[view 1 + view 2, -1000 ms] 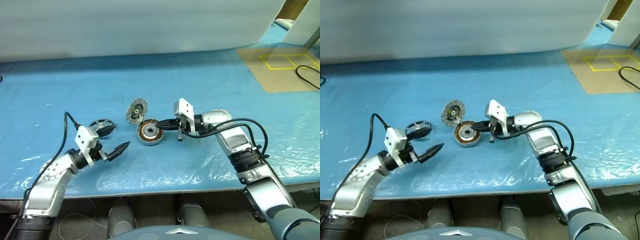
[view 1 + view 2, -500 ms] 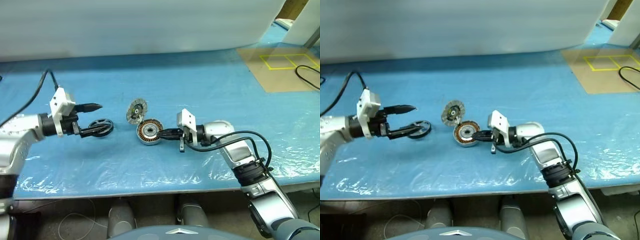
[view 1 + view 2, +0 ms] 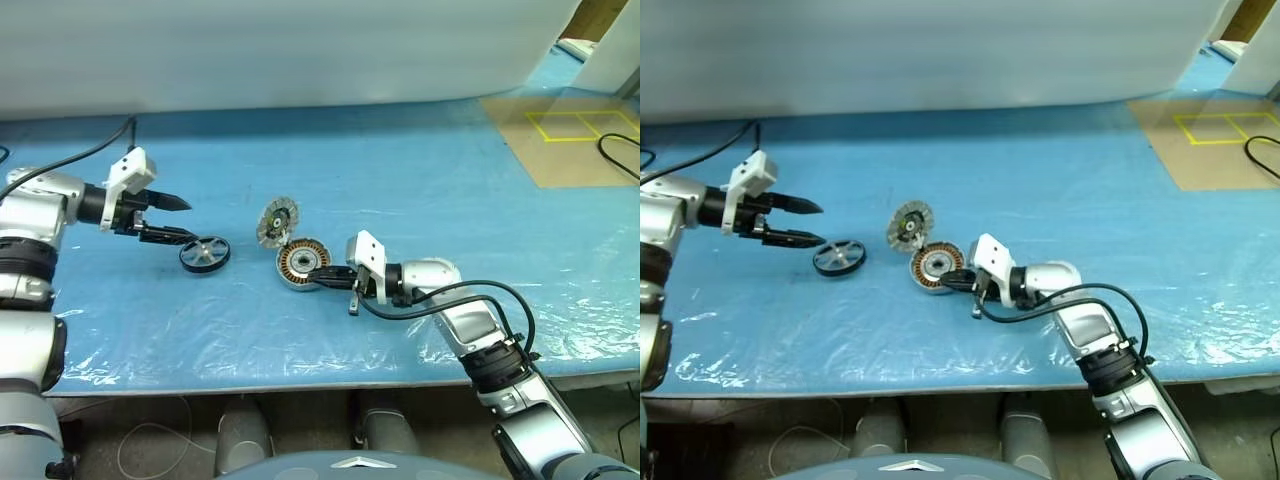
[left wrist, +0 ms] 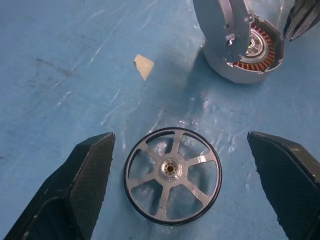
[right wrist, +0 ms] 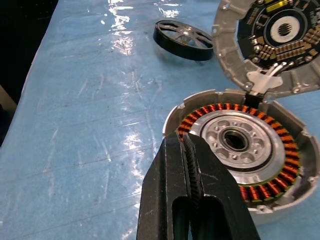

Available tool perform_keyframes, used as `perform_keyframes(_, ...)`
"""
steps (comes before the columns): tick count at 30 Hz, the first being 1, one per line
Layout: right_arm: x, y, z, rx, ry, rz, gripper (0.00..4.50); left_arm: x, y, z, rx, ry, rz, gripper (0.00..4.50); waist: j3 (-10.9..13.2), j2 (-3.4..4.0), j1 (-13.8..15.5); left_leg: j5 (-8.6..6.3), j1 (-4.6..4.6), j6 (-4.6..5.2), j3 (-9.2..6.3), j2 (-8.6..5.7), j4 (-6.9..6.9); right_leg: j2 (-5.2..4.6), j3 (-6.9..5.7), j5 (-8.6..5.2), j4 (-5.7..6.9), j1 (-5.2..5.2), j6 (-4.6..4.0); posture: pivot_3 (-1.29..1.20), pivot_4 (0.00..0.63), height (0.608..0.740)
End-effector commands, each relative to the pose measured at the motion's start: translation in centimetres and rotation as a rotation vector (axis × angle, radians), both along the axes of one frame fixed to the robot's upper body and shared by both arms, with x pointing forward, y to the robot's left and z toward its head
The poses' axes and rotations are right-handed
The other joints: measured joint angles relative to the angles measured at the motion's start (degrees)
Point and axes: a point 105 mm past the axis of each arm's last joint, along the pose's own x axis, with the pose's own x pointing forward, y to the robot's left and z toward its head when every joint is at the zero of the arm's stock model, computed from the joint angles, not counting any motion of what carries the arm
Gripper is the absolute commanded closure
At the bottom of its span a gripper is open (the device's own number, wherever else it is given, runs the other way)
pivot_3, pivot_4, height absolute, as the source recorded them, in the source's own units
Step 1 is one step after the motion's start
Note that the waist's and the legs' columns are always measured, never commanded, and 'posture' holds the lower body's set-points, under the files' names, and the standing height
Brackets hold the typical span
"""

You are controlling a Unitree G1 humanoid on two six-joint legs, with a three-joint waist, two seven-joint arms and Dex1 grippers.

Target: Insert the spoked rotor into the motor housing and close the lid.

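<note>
The spoked rotor (image 3: 204, 254) lies flat on the blue table, dark rim up, silver spokes showing (image 4: 172, 181). My left gripper (image 3: 185, 222) hovers open just left of and above it, one finger (image 4: 85, 185) to each side in the left wrist view. The motor housing (image 3: 302, 264) with its orange windings (image 5: 240, 150) sits at mid-table. Its ribbed grey lid (image 3: 276, 220) stands tilted up, hinged at the housing's far edge. My right gripper (image 3: 318, 273) is shut with nothing in it, tips at the housing's right rim (image 5: 182, 142).
A brown board with yellow tape squares (image 3: 560, 135) lies at the back right, a black cable (image 3: 615, 150) beside it. A small tan scrap (image 4: 144, 66) lies on the table near the housing. The table's front edge runs close below both arms.
My left arm swung from the table's front edge up and out to the left, its open gripper now pointing at the rotor. The right gripper sank slightly beside the housing. Rotor, housing and lid stayed put.
</note>
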Motion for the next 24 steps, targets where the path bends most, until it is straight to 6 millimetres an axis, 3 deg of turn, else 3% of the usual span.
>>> perform_keyframes(1, -0.7, 0.7, 0.9, 0.035, -0.028, -0.009, 4.46, 0.4, 0.3, 0.6, 0.039, 0.010, -0.003, 0.00, 0.01, -0.01, 0.35, -0.01, -0.01, -0.02, -0.01, 0.00, 0.00, 0.00, 0.00, 0.00, 0.00, 0.00, 0.00, 0.00, 0.150, 0.740)
perform_keyframes(6, -1.8, 1.0, 0.4, 0.052, -0.005, -0.041, 4.46, 0.7, 0.1, -0.1, 0.112, 0.026, -0.031, 0.00, 0.02, -0.03, 0.76, -0.08, -0.01, -0.13, -0.06, -0.01, 0.00, 0.00, -0.01, 0.00, -0.06, 0.06, 0.01, 0.00, 0.150, 0.740)
perform_keyframes(15, -2.5, 1.2, -0.1, 0.075, 0.014, -0.103, 4.46, 1.0, -1.3, -0.2, 0.086, -0.115, -0.144, 0.00, 0.15, -0.24, 0.94, -0.10, -0.03, -0.18, -0.21, -0.02, 0.01, 0.01, -0.07, 0.01, -0.09, 0.10, 0.02, 0.00, 0.150, 0.740)
perform_keyframes(24, -3.0, 1.6, 0.0, 0.101, 0.027, -0.140, 4.46, 0.4, -0.3, -1.3, 0.151, -0.121, -0.165, 0.00, 0.16, -0.25, 0.94, -0.12, -0.03, -0.23, -0.25, -0.02, 0.00, 0.01, -0.09, 0.01, -0.10, 0.10, 0.03, 0.00, 0.150, 0.740)
